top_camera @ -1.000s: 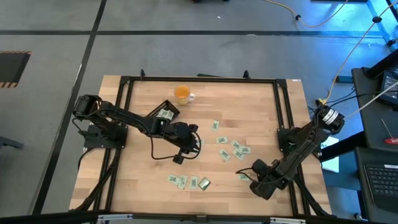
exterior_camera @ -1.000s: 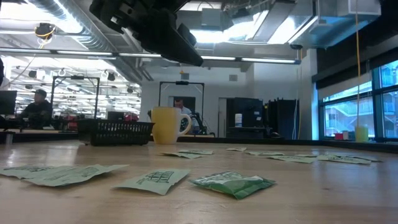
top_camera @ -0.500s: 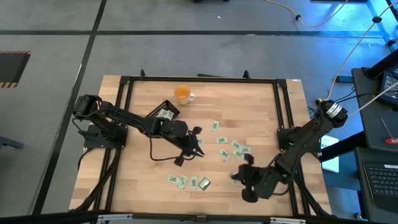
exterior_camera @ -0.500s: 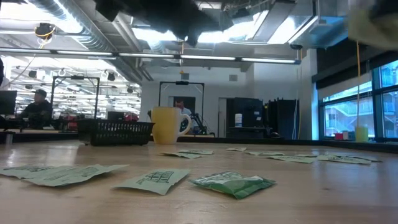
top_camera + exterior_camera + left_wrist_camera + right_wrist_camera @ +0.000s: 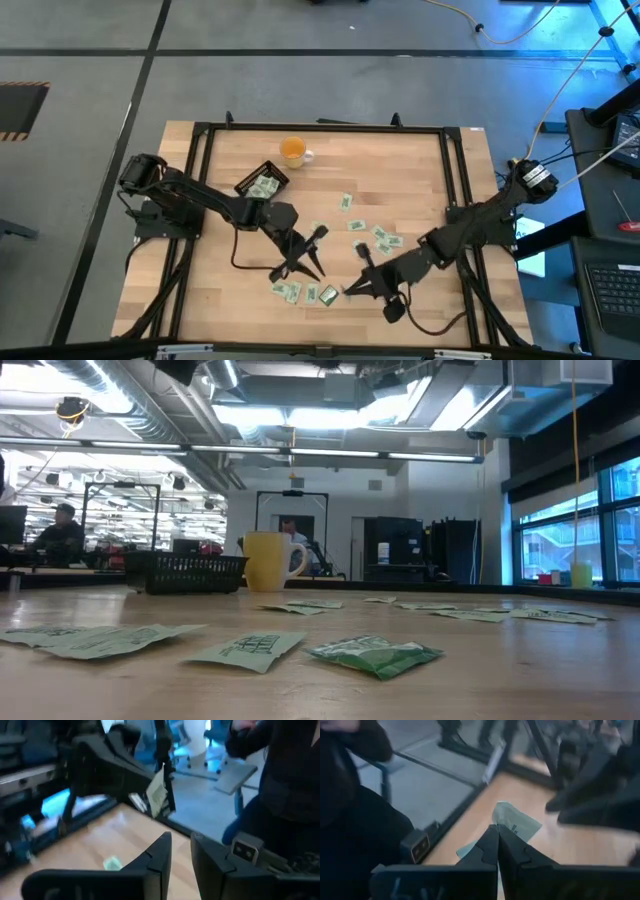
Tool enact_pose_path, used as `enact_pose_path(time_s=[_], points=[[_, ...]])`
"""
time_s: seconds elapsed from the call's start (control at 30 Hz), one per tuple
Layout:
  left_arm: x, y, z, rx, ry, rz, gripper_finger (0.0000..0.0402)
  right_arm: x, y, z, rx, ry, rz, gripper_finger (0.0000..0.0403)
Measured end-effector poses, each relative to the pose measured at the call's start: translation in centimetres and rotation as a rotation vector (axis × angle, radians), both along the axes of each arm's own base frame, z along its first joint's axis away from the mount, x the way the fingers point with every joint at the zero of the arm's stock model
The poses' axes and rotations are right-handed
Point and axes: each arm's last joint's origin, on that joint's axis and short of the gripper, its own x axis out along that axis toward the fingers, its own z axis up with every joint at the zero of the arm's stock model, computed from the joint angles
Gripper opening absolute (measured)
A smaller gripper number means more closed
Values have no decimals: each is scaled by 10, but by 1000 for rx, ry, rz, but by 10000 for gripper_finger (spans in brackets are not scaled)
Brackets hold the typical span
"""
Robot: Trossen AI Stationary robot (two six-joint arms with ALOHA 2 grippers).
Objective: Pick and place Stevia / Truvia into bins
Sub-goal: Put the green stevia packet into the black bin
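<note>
High view shows the right end effector (image 5: 352, 290) closed on a pale green paper sachet (image 5: 512, 822), next to pass to the left gripper in mid-air; left end effector (image 5: 308, 257) is part-open, empty.

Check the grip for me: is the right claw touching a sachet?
Touching: in the right wrist view, the right claw pinches a sachet between shut fingers.
</note>
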Motion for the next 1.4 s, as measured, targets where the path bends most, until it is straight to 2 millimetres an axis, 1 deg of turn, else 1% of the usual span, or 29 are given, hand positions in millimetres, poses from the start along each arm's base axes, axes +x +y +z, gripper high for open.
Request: enact_pose_path(time_s=[0.13,0.3,0.43,0.57,0.93,1.13,1.4], points=[[5,-4,-2,-10,-58,-5,79,10,-12,6,3,-70,110,0],[7,0,1,-17,-95,8,89,19,-26,10,22,-102,188,0],[9,3,6,-35,-147,22,94,24,-36,10,31,-108,181,0],[9,3,7,-35,-151,22,95,28,-44,9,37,-99,157,0],[9,4,7,-5,-178,14,94,32,-54,8,73,-68,114,0],[9,4,7,16,-196,9,76,32,-53,8,72,-66,114,0],[9,4,7,16,-196,9,29,32,-54,7,71,-63,113,2]])
